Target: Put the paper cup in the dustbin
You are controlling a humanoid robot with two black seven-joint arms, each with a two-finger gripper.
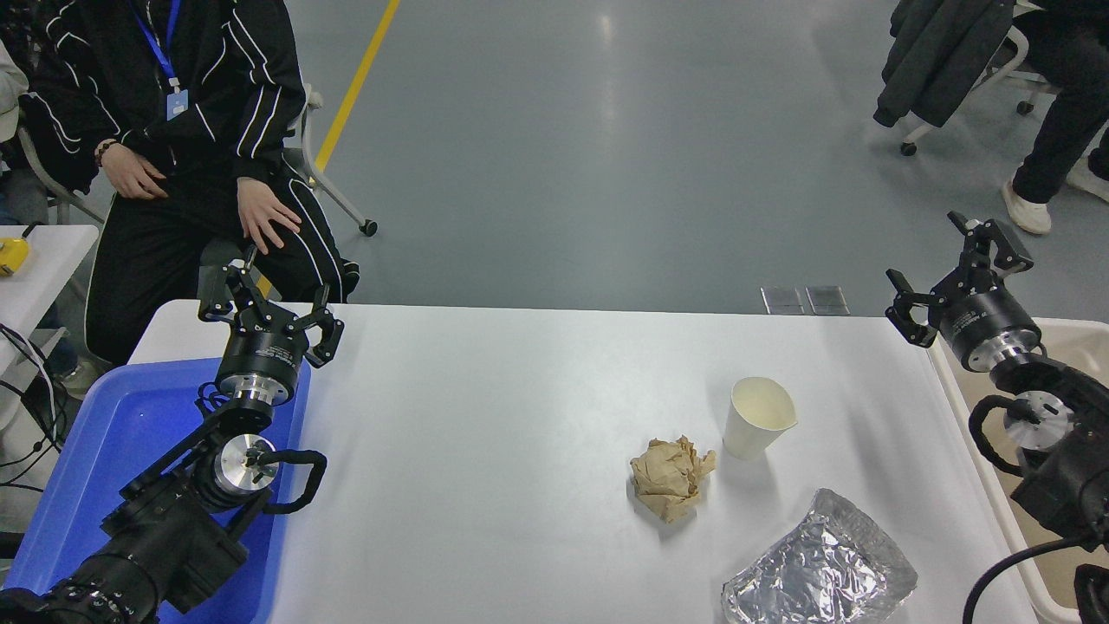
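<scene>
Head view, the only 1 supplied. Paper cup [759,417] stands upright, mouth up, on the white surface [520,407], right of centre, touched by nothing. Its rim is slightly squashed out of round and it appears empty. A crumpled brown paper ball [671,477] lies just beside it to the near left, apart from it; a crinkled foil bag [819,568] sits nearer the camera, also apart.

Dustbin [962,412] stands against the right edge of the surface; only its off-white rim and part of the tan interior show behind the right arm.

Right tool [949,269] hangs in the air over the far right corner, above the bin's far end, fingers spread apart and empty, well apart from the cup. Left tool [264,299] is parked at the lower left over a blue tray [95,451], fingers likewise apart and empty. A person [191,130] sits at the far left, hands on lap.

Assessment: the cup is judged very light, thin-walled and easily crushed, and it would tip or slide under a sideways nudge. Its taper would let a low grip slip upward. Recommended hold: across the upper wall just below the rolled rim, the stiffest band, with light closing force. Approach from the right or above keeps clear of the paper ball.
</scene>
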